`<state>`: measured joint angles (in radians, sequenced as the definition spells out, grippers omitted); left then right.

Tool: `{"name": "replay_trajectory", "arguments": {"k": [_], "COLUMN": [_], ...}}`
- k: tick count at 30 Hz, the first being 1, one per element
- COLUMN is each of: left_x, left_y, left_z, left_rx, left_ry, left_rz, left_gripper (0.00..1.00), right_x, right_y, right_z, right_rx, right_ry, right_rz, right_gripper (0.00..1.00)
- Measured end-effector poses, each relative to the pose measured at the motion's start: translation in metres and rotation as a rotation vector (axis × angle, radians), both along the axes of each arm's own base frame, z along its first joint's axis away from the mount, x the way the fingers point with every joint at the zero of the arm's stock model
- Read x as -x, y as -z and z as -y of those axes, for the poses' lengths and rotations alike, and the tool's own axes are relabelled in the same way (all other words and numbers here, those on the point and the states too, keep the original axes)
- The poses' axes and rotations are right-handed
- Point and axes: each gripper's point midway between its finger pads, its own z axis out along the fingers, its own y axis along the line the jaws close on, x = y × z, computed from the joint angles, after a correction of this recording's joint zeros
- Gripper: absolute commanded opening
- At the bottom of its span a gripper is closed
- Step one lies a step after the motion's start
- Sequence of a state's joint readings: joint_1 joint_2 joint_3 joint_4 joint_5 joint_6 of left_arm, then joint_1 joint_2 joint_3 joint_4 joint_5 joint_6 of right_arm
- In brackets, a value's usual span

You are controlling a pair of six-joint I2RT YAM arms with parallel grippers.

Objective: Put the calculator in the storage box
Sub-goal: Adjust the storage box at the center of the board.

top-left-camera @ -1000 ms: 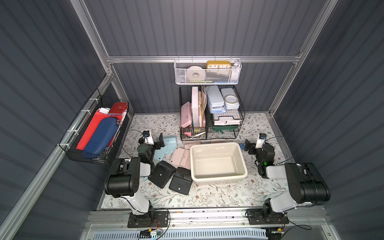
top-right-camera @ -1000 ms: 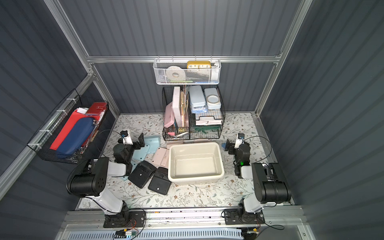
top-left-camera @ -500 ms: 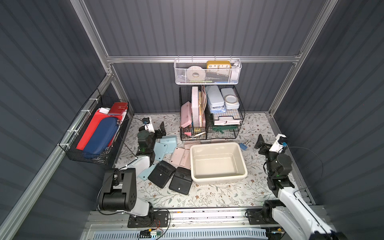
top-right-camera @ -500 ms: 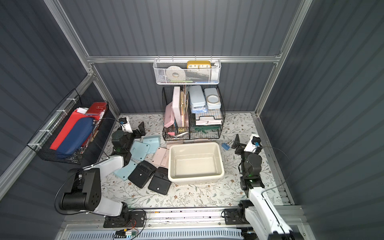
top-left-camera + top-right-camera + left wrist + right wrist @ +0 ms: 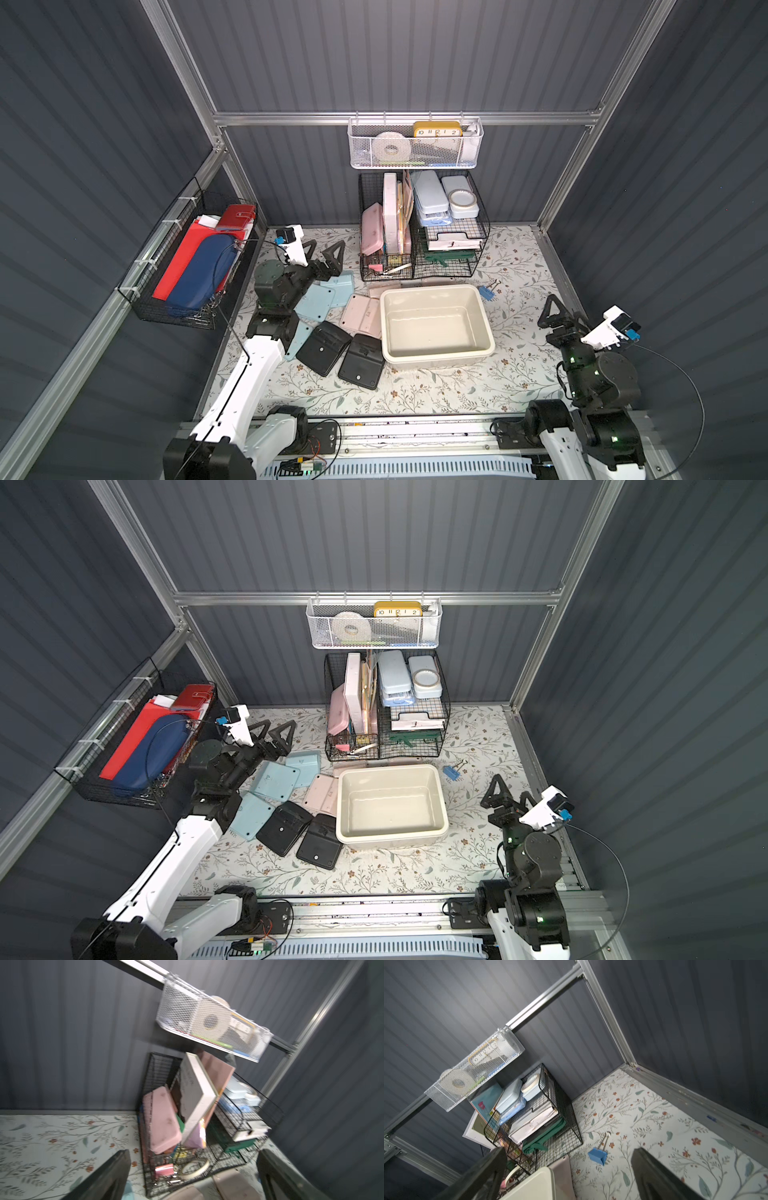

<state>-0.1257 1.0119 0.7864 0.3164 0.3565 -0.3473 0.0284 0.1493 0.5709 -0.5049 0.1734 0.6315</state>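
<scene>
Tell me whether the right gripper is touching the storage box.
Apart. In a top view the right gripper sits clear of the storage box, with floral mat showing between them.

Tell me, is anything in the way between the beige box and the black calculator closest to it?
Nothing visible is. That black calculator lies right by a corner of the storage box, with no object between them. The box is open on top and empty, so only its own wall needs lifting over.

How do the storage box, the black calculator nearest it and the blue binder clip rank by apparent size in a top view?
Largest: storage box.
Next: black calculator.
Smallest: blue binder clip, clearly, though it lies farther from the camera.
</scene>
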Motion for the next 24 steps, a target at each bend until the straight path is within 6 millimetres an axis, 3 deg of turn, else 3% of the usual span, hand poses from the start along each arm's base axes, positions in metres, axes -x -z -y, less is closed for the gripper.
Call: {"name": "replay_trajectory", "arguments": {"k": [4,9,15,24], "left_x": [0.025,0.026,0.036,0.066], "left_y": [0.012,0.034,0.091,0.097], "left_z": [0.014,0.028,0.052,0.113], "left_rx": [0.071,0.164,0.268,0.260], "left_ry": [0.110,0.210,0.297,0.438], "left_rz": [-0.066,-0.195,-0.406,-0.487], "left_gripper": [0.99,0.99,0.99,0.99], "right_x": [-0.013,-0.025,-0.031,-0.024], "right_y": [0.032,0.073,0.113,0.155], "right_z": [-0.018,-0.047,-0.081,-0.133], "right_rx": [-0.037,-0.073,-0.115,-0.020], "right_ry": [-0.098,-0.258,-0.455,-0.648], "right_rz": [-0.183,-0.385,-0.583,-0.789], "right_gripper": [0.99,0.99,0.91,0.84]}}
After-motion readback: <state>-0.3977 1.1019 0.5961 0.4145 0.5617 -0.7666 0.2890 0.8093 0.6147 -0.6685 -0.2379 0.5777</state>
